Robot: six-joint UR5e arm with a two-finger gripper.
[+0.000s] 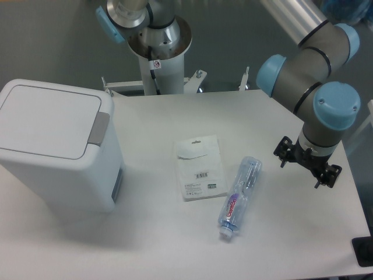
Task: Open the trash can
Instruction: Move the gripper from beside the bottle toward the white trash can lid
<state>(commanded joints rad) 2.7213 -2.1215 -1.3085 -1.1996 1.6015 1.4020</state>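
Note:
The trash can [58, 169] is a large white boxy bin standing at the left side of the table. Its flat white lid [46, 119] lies closed, with the grey push tab [99, 128] on its right edge. My gripper [308, 163] is far to the right, near the table's right edge. It points down under the blue-capped wrist, where a black bracket shows. The fingers are open. Nothing is seen held.
A flat white packet with a barcode [200, 168] lies at mid-table. A clear plastic water bottle [239, 198] lies on its side to the packet's right, between the packet and the gripper. The arm's base column [157, 46] stands behind the table.

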